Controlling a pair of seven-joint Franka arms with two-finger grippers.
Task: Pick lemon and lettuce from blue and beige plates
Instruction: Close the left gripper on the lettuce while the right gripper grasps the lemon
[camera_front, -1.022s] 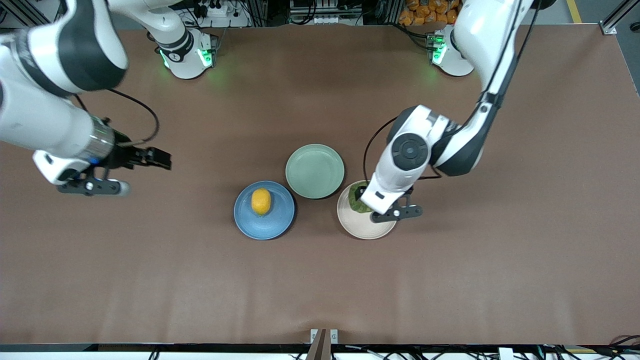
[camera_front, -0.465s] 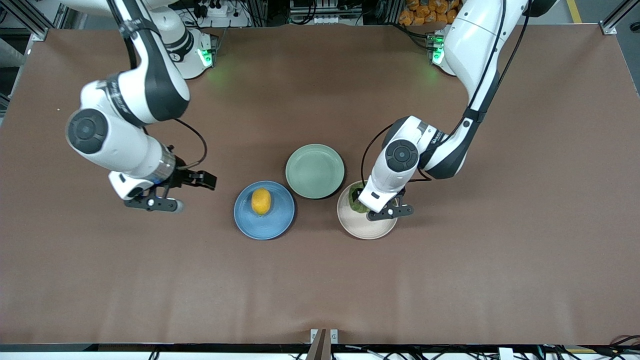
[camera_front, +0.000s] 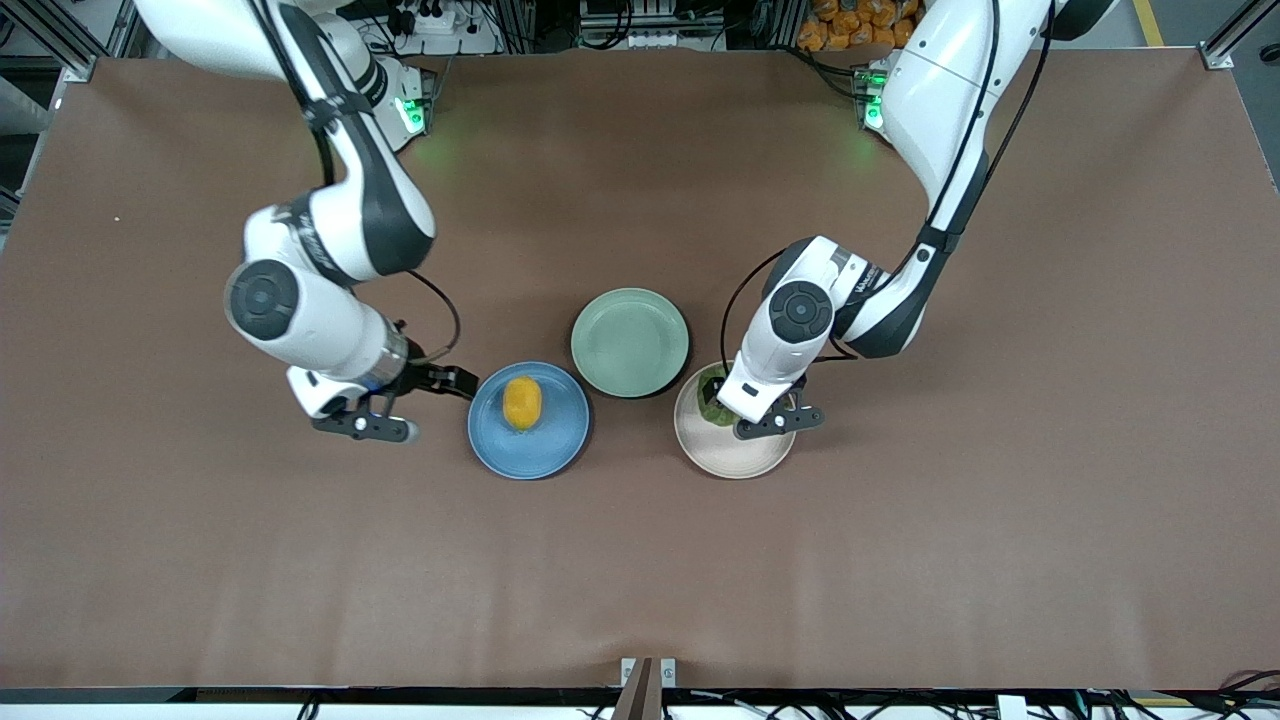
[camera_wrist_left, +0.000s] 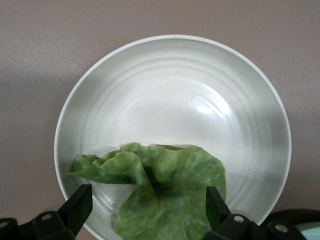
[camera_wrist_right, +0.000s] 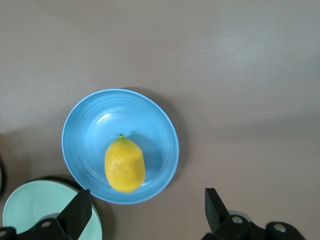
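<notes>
The yellow lemon (camera_front: 522, 403) lies on the blue plate (camera_front: 530, 452). In the right wrist view the lemon (camera_wrist_right: 125, 165) lies on the blue plate (camera_wrist_right: 90, 130). My right gripper (camera_front: 445, 383) is open and empty, in the air beside the blue plate toward the right arm's end; in its wrist view (camera_wrist_right: 145, 215) the lemon lies ahead of the fingers. The green lettuce (camera_front: 710, 398) lies on the beige plate (camera_front: 725, 455). My left gripper (camera_front: 735, 405) is open low over it, with one finger on either side of the lettuce (camera_wrist_left: 160, 195) on the beige plate (camera_wrist_left: 175, 100).
An empty mint-green plate (camera_front: 630, 342) sits between the two plates, farther from the front camera, and shows in the right wrist view (camera_wrist_right: 40, 210). The brown table (camera_front: 640, 560) has nothing else on it.
My right arm has swung in from the right arm's end of the table to beside the blue plate. My left gripper has sunk well down over the lettuce.
</notes>
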